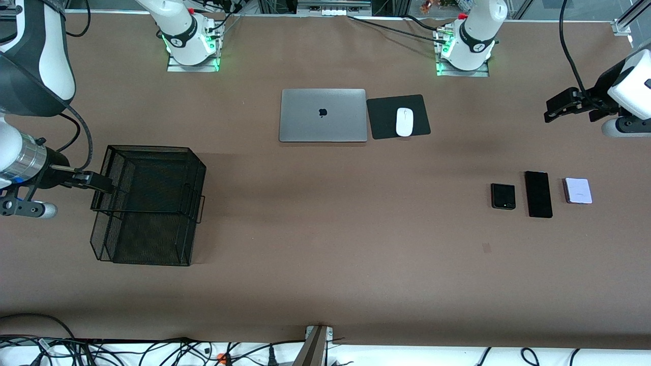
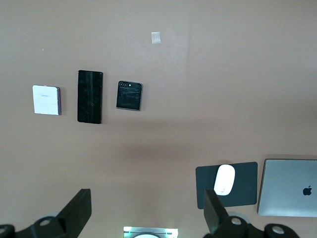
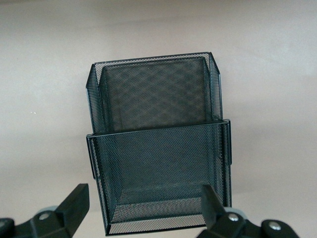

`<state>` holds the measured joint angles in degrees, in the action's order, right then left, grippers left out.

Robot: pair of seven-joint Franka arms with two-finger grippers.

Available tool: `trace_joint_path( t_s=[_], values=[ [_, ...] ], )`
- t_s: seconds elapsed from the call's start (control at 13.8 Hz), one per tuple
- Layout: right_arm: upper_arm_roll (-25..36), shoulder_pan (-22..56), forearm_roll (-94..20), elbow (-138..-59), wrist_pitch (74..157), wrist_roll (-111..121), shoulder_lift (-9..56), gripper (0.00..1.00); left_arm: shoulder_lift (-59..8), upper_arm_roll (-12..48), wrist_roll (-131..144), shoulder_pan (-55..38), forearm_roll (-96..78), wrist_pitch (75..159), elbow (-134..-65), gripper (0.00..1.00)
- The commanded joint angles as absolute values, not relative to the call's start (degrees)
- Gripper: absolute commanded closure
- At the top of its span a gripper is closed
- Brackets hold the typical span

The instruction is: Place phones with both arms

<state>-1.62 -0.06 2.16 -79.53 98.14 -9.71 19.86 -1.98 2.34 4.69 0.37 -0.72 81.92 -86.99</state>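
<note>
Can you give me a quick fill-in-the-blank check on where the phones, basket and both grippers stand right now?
1. The three phones lie in a row, with the long slim black phone ____ the small black phone and the pale lavender-white phone.
2. The right gripper, fingers open, hangs over the black mesh ____.
3. The white mouse rests on a black ____ beside the silver laptop.
4. The left gripper is open and holds ____.

Missing words: between; basket; pad; nothing
</note>
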Motion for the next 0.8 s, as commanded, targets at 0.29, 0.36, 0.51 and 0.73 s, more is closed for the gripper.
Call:
trace_joint_path(
  t_s=[0.29, 0.36, 0.51, 0.73],
  values=[
    [-2.0, -0.8, 0.9, -78.4, 97.0, -9.1, 20.1, 0.0, -1.1, 2.0, 5.7, -0.1, -1.5, 80.9, -87.3, 0.0],
    [-2.0, -0.8, 0.8, -78.4, 97.0, -9.2, 20.0, 0.0, -1.2, 2.0, 6.6, -0.1, -1.5, 80.6, -87.4, 0.0],
    [-2.0, -0.8, 0.8, -78.4, 97.0, -9.2, 20.0, 0.0, -1.8, 2.0, 9.1, -0.3, -1.4, 79.6, -87.4, 0.0],
    [-2.0, -0.8, -0.1, -78.4, 97.0, -9.1, 20.0, 0.0, -2.4, 2.0, 8.6, -0.3, -1.1, 80.2, -87.5, 0.0]
  ],
)
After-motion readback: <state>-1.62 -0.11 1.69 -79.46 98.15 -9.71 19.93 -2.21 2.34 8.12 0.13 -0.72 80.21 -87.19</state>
